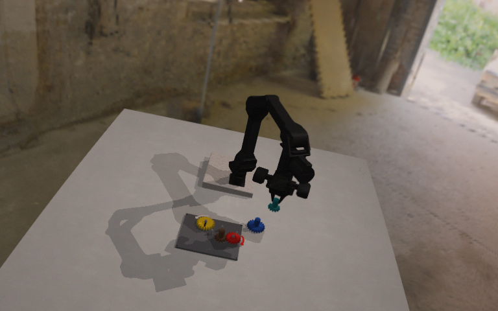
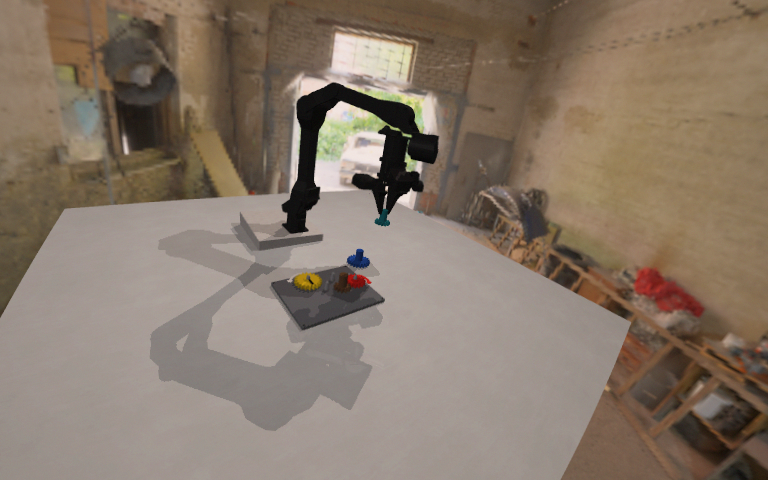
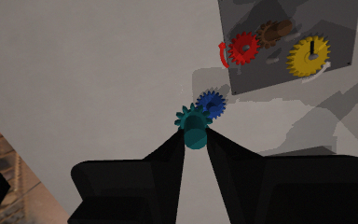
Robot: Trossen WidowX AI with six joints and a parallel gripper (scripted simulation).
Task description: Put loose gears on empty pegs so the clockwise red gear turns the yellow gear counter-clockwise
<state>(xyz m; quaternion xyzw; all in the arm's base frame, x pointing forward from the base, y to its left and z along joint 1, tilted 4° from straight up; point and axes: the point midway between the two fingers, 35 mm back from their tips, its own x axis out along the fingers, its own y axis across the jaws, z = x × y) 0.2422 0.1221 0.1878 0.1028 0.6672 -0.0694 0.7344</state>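
Observation:
My gripper [image 1: 277, 201] [image 2: 384, 211] [image 3: 194, 133] is shut on the handle of the teal gear [image 1: 273, 208] [image 2: 382, 221] [image 3: 187, 119], held well above the table. The blue gear [image 1: 255, 226] [image 2: 357, 261] [image 3: 212, 105] stands on the table beside the grey board [image 1: 205, 249] [image 2: 322, 314] [image 3: 342, 37]. On the board, a brown gear [image 1: 220, 235] [image 2: 342, 283] [image 3: 268, 35] sits on a peg beside the red gear [image 1: 231, 238] [image 2: 355, 281] [image 3: 242, 52], seemingly meshing with it. The yellow gear [image 1: 205, 223] [image 2: 307, 281] [image 3: 303, 62] stands apart. Empty pegs [image 2: 326, 286] [image 3: 272, 60] show between brown and yellow.
The arm's base stands on a pale slab [image 1: 216, 170] [image 2: 271, 241] behind the board. A red arrow [image 1: 243, 240] [image 3: 223, 55] lies beside the red gear and a white arrow [image 3: 319, 74] beside the yellow gear. The arm's shadow falls across the board and table.

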